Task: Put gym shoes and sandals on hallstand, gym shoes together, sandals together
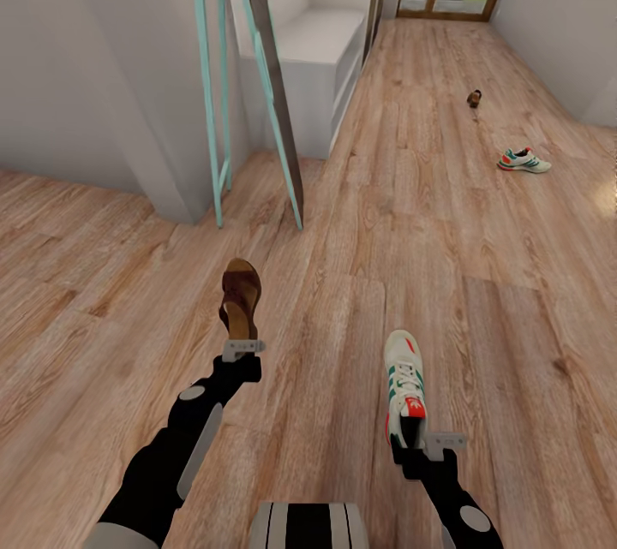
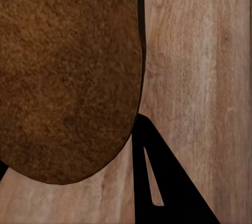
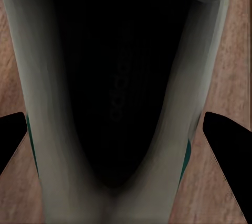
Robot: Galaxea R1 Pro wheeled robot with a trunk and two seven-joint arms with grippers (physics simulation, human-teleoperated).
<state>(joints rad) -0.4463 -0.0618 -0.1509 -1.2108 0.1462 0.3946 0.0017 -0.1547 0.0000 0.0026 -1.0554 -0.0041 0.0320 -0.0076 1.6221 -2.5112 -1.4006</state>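
Brown leather first: my left gripper (image 1: 242, 347) is clamped on one sandal (image 1: 240, 299), held up over the corridor floor (image 1: 360, 275). Right gripper (image 1: 426, 443) is clamped on a gym shoe (image 1: 404, 386) by its heel, toe pointing fwd. Further out, 2nd gym shoe (image 1: 524, 160) lies on the planks at right, 2nd sandal (image 1: 473, 98) beyond it. White bench (image 1: 321, 61) stands by the wall, top bare.

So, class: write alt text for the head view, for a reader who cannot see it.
Over a wood-plank corridor floor, the left gripper holds a brown sandal and the right gripper holds a white gym shoe. Farther down the corridor, another gym shoe and sandal lie on the floor.
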